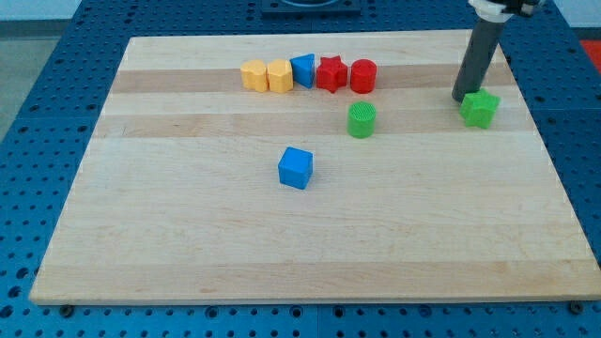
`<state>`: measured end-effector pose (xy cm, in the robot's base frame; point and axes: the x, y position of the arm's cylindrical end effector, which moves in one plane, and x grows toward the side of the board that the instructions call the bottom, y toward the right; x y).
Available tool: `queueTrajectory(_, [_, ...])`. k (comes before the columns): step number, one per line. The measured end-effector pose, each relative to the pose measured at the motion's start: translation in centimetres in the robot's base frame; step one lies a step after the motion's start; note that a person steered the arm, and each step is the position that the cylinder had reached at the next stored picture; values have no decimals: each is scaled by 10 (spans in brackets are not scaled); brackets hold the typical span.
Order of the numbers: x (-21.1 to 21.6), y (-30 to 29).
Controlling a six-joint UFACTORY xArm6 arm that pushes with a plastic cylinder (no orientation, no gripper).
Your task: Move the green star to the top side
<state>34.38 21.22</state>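
Rod meets board at my tip [462,98], just beside the green star [480,109] on its upper-left edge, touching or nearly so; it holds nothing, being a bare rod. The star lies near the wooden board's [188,244] right edge, in the upper part. Probably my tip must circle below the star before pushing it toward the view's top. The arm descends from the view's top right, leaning slightly left.

I see two yellow blocks [267,75], a blue block [302,70], a red star [331,73] and red cylinder [363,75]; a green cylinder [362,120], green star [480,109], blue cube [295,168]; pale striped wood table [188,235]; my tip [461,98] dark.
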Motion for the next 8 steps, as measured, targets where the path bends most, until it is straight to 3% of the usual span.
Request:
queueTrajectory(2, [46, -69])
queueTrajectory(3, [103, -58])
queueTrajectory(4, [115, 7])
queueTrajectory(6, [99, 15])
queueTrajectory(8, [-1, 13])
